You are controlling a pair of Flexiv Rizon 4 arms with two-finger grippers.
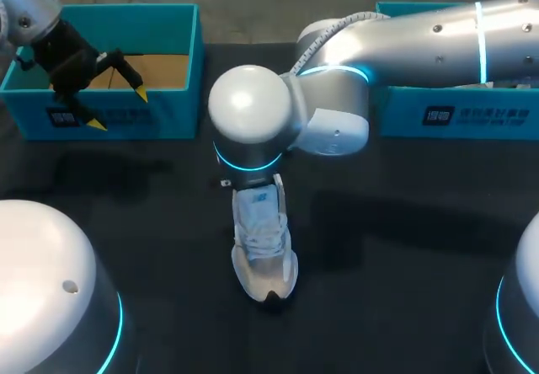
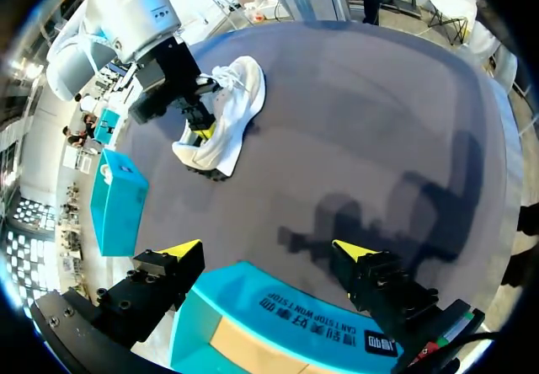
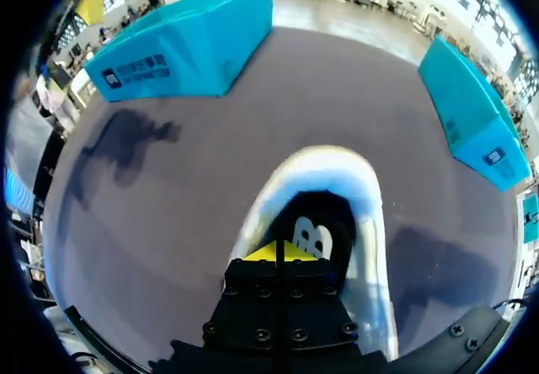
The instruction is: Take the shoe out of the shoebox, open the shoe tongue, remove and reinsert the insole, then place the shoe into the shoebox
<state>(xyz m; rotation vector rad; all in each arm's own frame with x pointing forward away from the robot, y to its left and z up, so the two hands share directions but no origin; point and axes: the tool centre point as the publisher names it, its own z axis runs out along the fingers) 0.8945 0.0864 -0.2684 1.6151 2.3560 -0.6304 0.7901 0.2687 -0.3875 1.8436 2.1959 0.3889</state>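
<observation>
Holding our right pincer [image 3: 278, 252] at the mouth of the shoe [image 1: 265, 248]

Its yellow tips are pressed together just above the dark insole [image 3: 318, 227]; we cannot tell whether they pinch anything. The white shoe stands on its sole on the dark counter [image 1: 379, 248], between the shoebox [image 1: 168, 113] and a second teal box [image 1: 455, 117], outside both. Our left pincer [image 1: 118, 109] hangs wide open and holds nothing, over the shoebox's front wall and well apart from the shoe.
</observation>
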